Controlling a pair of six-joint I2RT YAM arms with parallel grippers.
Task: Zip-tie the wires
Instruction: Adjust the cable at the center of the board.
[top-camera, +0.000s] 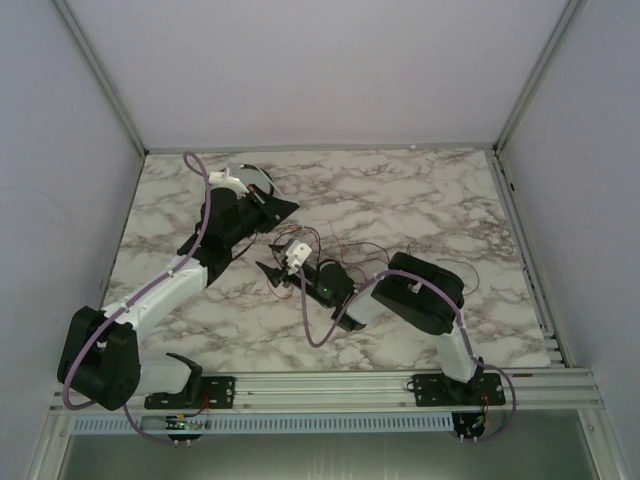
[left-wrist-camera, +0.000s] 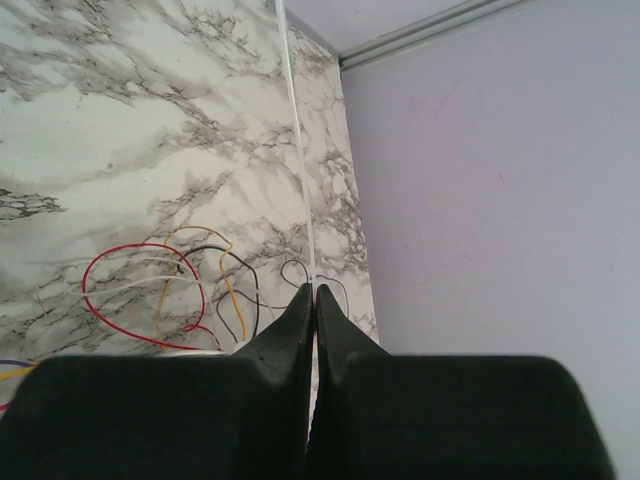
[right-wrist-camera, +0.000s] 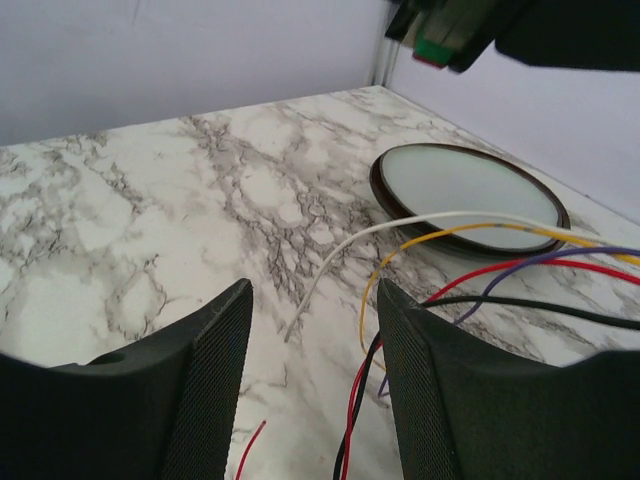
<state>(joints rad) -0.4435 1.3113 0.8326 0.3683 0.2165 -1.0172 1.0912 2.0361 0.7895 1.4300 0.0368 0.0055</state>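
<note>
While the right arm folds low over the desk (right-wrist-camera: 120, 220), its right gripper (right-wrist-camera: 315, 300) stands with jaws apart and empty. The wires (right-wrist-camera: 480, 280) lie just ahead, one white end in line with the gap. Beyond sits a round dish (right-wrist-camera: 465, 190). Farther out, the stretched left arm's left gripper (left-wrist-camera: 311, 290) pinches a thin white strip (left-wrist-camera: 296, 140), its top cut off.

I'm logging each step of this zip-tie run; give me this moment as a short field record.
left gripper: shut, pinching a thin white strip, likely the zip tie
right gripper: open, holding nothing
wires: loose on the marble table, some reaching between the right gripper's fingers
dish: round, dark-rimmed, empty, beyond the wires
</note>
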